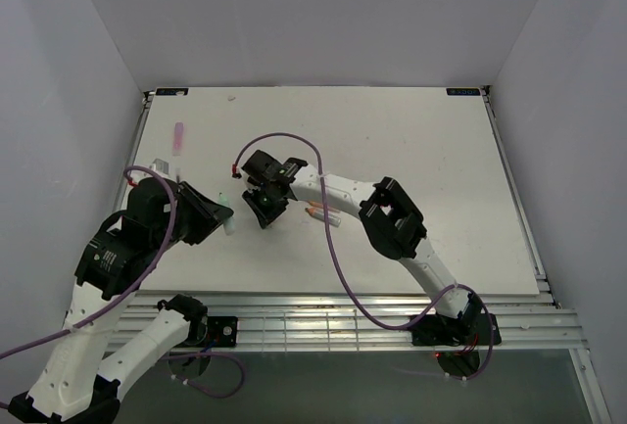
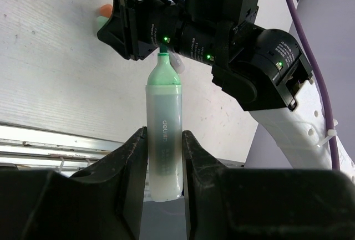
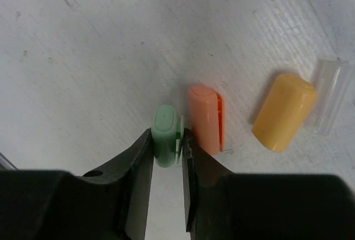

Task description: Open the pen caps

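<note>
The white table (image 1: 411,150) lies under both arms. The left hand (image 2: 164,146) pinches the green pen (image 2: 163,112) by its body, with the tip bare. The right hand (image 3: 166,140) pinches the green cap (image 3: 166,126), pulled off and close to the table. An orange cap (image 3: 203,118) and a yellow piece (image 3: 284,112) lie on the table nearby.

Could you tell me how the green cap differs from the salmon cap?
The green cap is pinched by the right gripper; the salmon cap lies free on the table. The green cap faces the camera end-on; the salmon cap shows its side. Both are rounded plastic.
</note>
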`<state>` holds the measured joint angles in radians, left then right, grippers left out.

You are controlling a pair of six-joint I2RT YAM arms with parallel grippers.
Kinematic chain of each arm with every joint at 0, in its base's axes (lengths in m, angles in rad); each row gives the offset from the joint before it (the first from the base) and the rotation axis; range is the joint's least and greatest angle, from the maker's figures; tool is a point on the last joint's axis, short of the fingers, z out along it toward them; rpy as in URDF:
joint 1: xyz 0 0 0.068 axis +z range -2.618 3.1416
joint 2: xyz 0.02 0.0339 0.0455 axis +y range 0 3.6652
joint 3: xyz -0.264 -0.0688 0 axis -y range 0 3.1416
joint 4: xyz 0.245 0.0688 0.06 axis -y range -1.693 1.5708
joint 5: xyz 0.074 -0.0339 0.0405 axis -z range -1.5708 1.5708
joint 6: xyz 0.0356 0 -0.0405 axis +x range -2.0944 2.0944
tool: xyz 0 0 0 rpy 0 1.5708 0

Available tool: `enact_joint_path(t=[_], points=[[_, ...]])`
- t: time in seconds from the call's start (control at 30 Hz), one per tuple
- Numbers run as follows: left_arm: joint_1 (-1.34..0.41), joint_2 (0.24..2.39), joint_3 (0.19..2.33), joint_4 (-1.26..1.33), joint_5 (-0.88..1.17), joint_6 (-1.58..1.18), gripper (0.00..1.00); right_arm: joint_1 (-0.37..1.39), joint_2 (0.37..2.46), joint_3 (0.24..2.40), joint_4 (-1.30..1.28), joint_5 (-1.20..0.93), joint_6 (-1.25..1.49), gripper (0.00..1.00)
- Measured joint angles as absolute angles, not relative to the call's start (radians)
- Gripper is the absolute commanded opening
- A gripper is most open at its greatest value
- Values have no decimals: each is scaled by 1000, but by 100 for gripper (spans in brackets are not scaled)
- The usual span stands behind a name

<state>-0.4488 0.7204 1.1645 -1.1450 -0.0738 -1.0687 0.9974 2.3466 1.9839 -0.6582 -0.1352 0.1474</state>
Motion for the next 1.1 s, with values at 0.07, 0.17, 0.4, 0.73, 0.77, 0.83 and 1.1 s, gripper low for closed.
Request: enact_joint_path(t=[0.07,0.17,0.4,0.73,0.77,0.83,1.1], points=[[-449,720,1159,-1145,-69,-1071,0,997,2358,1993,-670,-108,146,24],[-449,722,1151,-1148,-64,-1071,0,997,2361,2004,-685,-76,134,27],[-449,738,1151,-1147,-57,-1067,0,997,2368,2033,-711,-32,102,50],[-449,737,1150,-1144,-47,-1063,0,997,2370,2078,-714,-33,91,60],[-449,736,1146,-1141,-47,-1063,0,995,2368,2078,-714,-32,91,60],[-449,734,1133,-1135,-43,-1063,0,990,2359,2078,-716,-31,98,60],[-449,746,1024,-1038,7,-1072,0,865,2112,1997,-741,-24,184,60]])
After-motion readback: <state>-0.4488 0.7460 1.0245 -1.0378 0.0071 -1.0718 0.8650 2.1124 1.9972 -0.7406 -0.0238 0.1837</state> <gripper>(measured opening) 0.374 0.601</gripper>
